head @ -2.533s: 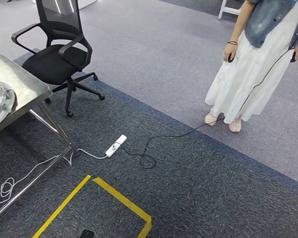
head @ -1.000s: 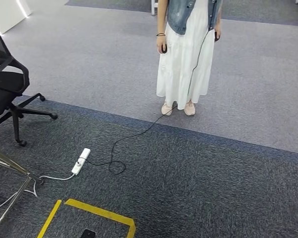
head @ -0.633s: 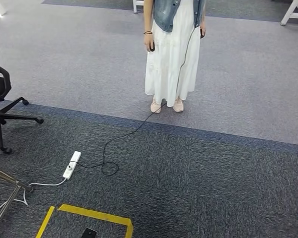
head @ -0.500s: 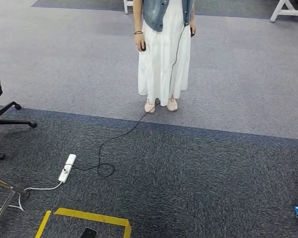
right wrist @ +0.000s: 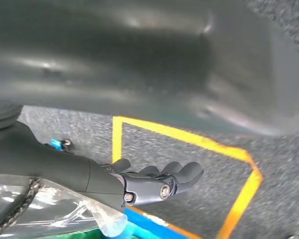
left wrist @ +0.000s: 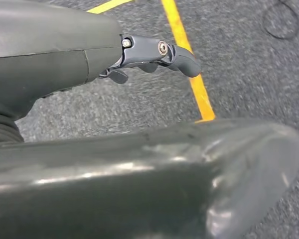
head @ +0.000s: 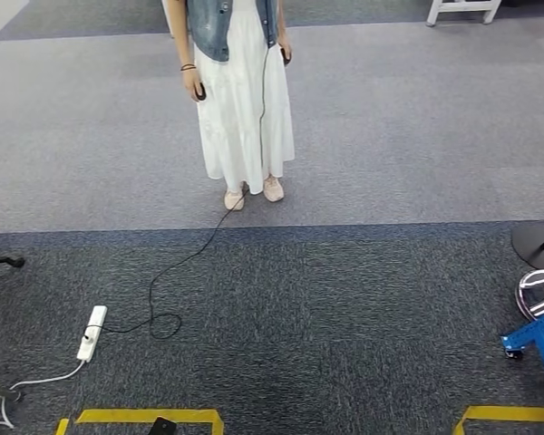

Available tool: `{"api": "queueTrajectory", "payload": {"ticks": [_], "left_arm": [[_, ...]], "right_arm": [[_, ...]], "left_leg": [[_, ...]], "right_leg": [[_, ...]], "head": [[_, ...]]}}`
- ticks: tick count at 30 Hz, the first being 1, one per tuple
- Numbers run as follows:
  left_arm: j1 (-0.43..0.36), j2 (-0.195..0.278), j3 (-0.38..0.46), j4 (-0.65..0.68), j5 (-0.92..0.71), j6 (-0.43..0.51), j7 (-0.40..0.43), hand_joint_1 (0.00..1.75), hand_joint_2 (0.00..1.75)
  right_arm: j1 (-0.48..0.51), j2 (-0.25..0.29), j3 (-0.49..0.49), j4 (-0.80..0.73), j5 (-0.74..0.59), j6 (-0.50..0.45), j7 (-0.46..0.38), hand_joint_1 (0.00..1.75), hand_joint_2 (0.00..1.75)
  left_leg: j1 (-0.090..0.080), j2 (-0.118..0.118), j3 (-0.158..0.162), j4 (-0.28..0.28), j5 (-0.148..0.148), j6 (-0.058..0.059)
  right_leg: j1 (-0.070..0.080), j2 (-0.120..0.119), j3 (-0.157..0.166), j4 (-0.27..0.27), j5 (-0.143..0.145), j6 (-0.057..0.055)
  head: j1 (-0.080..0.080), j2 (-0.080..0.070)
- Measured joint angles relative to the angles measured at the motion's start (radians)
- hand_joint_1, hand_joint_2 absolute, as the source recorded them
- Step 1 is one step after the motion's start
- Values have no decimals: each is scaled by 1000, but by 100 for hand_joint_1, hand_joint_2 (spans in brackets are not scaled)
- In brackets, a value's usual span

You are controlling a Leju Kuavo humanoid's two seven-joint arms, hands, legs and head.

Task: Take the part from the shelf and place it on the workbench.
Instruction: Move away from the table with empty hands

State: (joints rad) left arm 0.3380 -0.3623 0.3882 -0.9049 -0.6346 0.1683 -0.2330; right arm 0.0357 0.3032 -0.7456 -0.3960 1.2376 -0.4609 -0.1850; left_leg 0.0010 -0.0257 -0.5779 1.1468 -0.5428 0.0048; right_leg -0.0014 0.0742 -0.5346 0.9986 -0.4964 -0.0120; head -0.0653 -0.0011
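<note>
My left hand point(left wrist: 155, 52) hangs over the grey carpet beside a yellow tape line point(left wrist: 185, 59), fingers stretched out and holding nothing. My right hand point(right wrist: 155, 181) also hangs with its fingers extended and empty, close above a blue edge point(right wrist: 151, 224) and a sheet of clear plastic point(right wrist: 58, 209) over something green. In the head view a blue metal frame point(head: 539, 335) comes in at the right edge, with a shiny chrome ring point(head: 539, 292) just behind it. I cannot tell which item is the part.
A person in a white skirt point(head: 238, 91) stands ahead on the lighter carpet, holding a cable point(head: 180, 263) that runs to a white power strip point(head: 92, 333) on the floor. Yellow tape point(head: 146, 416) marks floor boxes, another at the right point(head: 509, 413). A dark round base point(head: 538, 243) sits far right.
The camera has swung to the right: the metal table and office chair slid out on the left, the person shifted leftward in the picture, and the blue frame came in at the right.
</note>
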Motion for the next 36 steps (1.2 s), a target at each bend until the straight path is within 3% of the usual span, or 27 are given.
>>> {"api": "queueTrajectory", "payload": {"ticks": [2, 3, 4, 5, 7, 8, 10, 11, 12, 13, 15, 17, 18, 20, 22, 24, 26, 27, 28, 30, 32, 34, 36], "left_arm": [[2, 0, 0, 0, 5, 2, 4, 0, 0], [3, 0, 0, 0, 7, 4, 8, 0, 0], [4, 0, -1, 0, 9, 5, 11, 0, 0], [4, 0, -1, 0, 11, 5, 13, 0, 0], [3, -1, -1, 0, 12, 6, 14, 0, 0], [4, -2, -2, 0, 12, 6, 14, 0, 0], [5, -4, -1, 0, 12, 6, 14, 0, 0], [6, -4, -1, 0, 12, 6, 14, 0, 0], [6, -4, -1, 0, 12, 6, 14, 0, 0], [6, -4, -1, 0, 12, 6, 15, 0, 0], [5, -4, -2, 0, 14, 6, 17, 0, 0], [6, -4, -2, 0, 16, 6, 19, 0, 0], [6, -4, -3, 0, 17, 6, 20, 0, 0], [5, -4, -6, 0, 18, 7, 21, 0, 0], [5, -4, -10, 0, 17, 6, 21, 0, 0], [7, -4, -12, 0, 15, 5, 21, 0, 0], [10, -3, -13, 0, 13, 4, 23, 0, 0], [11, -3, -13, 0, 12, 4, 24, 0, 0], [11, -2, -13, 0, 10, 3, 25, 0, 0], [11, -2, -14, 0, 8, 3, 25, 0, 0], [12, -1, -14, 0, 5, 3, 25, 0, 0], [12, 0, -14, 0, 4, 4, 24, 0, 0], [10, 0, -14, 0, 3, 5, 23, 0, 0]], "right_arm": [[-2, 3, -2, 0, 0, -7, 2, 0, 0], [-2, 5, -2, 0, 0, -10, 2, 0, 0], [-1, 6, -3, 0, 0, -12, 3, 0, 0], [1, 7, -4, 0, 0, -13, 3, 0, 0], [2, 8, -5, 0, 0, -14, 3, 0, 0], [0, 8, -6, 0, 0, -15, 4, 0, 0], [-3, 8, -6, 0, 0, -16, 5, 0, 0], [-3, 8, -6, 0, 0, -16, 5, 0, 0], [-2, 8, -7, 0, 0, -16, 5, 0, 0], [0, 8, -7, 0, 1, -16, 6, 0, 0], [2, 8, -7, 0, 5, -18, 9, 0, 0], [-1, 8, -7, 0, 10, -20, 10, 0, 0], [-1, 8, -7, 0, 12, -21, 11, 0, 0], [1, 8, -7, -1, 15, -23, 12, 0, 0], [3, 8, -8, -1, 17, -24, 13, 0, 0], [0, 8, -8, -1, 19, -24, 12, 0, 0], [0, 8, -8, -1, 20, -24, 10, 0, 0], [1, 8, -8, -1, 20, -24, 10, 0, 0], [2, 8, -8, -1, 20, -24, 10, 0, 0], [2, 9, -9, -1, 21, -24, 10, 0, 0], [1, 11, -9, -1, 23, -24, 10, 0, 0], [1, 13, -10, -1, 25, -24, 10, 0, 0], [4, 14, -11, -1, 29, -25, 14, 0, 0]], "left_leg": [[-2, -56, 47, -116, 46, 12], [-3, -73, 56, -140, 49, 15], [-4, -72, 57, -147, 47, 17], [-4, -60, 59, -155, 49, 18], [0, -32, 64, -172, 57, 24], [2, -14, 66, -181, 61, 27], [2, 21, 65, -184, 62, 31], [2, 38, 64, -183, 61, 31], [2, 54, 63, -183, 60, 31], [2, 68, 63, -183, 59, 29], [4, 92, 66, -178, 55, 22], [2, 109, 68, -169, 47, 9], [0, 115, 69, -165, 45, 2], [1, 126, 74, -164, 45, -10], [6, 107, 71, -147, 26, -23], [9, 64, 37, -57, -34, -30], [9, 41, -22, 80, -96, -29], [8, 38, -43, 122, -103, -26], [7, 36, -47, 127, -89, -21], [3, 19, -8, 28, -15, -6], [-2, -31, 44, -100, 40, 13], [-5, -60, 63, -151, 47, 22], [-4, -42, 66, -166, 51, 24]], "right_leg": [[-1, 24, -5, 3, 2, 5], [-4, 36, -11, 4, 5, 10], [-6, 47, -17, 4, 8, 16], [-8, 58, -24, 2, 11, 23], [-6, 32, -44, 24, -6, 31], [-4, 4, -65, 63, -31, 35], [-5, -49, -125, 190, -99, 42], [-7, -59, -151, 248, -122, 47], [-10, -64, -162, 278, -128, 52], [-13, -69, -153, 269, -115, 57], [-19, -96, -78, 141, -55, 63], [-18, -127, -6, 21, -20, 59], [-15, -134, 6, -2, -17, 52], [-11, -120, 0, -2, -18, 35], [-13, -105, 1, -4, -14, 21], [-15, -86, 6, -5, -8, 10], [-12, -64, 4, -5, -6, 6], [-9, -52, 4, -5, -6, 6], [-7, -38, 5, -5, -5, 6], [-3, -11, 7, -5, -5, 5], [-3, 13, 6, -3, -4, 7], [-8, 32, -3, -3, 0, 16], [-12, 44, -16, -3, 3, 28]], "head": [[0, 0], [0, 0], [-1, 0], [-2, 0], [1, 0], [4, 0], [9, 0], [10, 0], [11, 0], [11, 0], [11, 0], [10, 0], [8, 0], [6, 0], [4, 0], [0, 0], [-2, 0], [-3, 0], [-3, 0], [-3, 0], [-2, 0], [-4, 0], [-6, 0]]}}
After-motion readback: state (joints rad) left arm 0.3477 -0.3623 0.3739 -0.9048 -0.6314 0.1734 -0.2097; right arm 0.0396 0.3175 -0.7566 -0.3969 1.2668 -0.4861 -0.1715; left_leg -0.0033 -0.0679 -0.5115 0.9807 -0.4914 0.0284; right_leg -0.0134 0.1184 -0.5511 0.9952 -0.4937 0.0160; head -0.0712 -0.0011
